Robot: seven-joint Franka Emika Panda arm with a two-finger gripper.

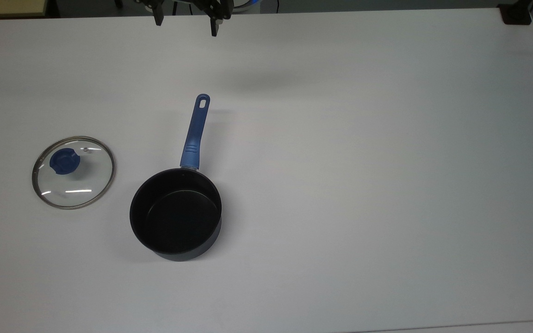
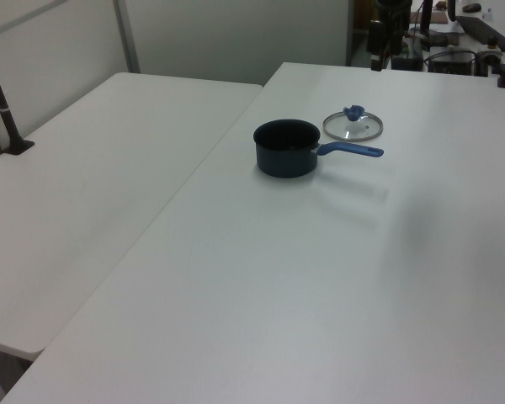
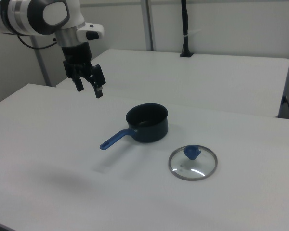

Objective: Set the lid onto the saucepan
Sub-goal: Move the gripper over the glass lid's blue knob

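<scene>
A white arm (image 3: 43, 17) with rounded grey-banded joints carries a black gripper (image 3: 89, 89) with two slim black fingers (image 3: 98, 91).

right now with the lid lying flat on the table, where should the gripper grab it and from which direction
Probably by the blue knob, coming straight down from above. The lid lies flat on the table with its knob up, and the thin rim sits against the surface, leaving little to pinch. The knob stands proud at the centre, apart from the saucepan. The gripper hangs open above the table, away from it.
</scene>
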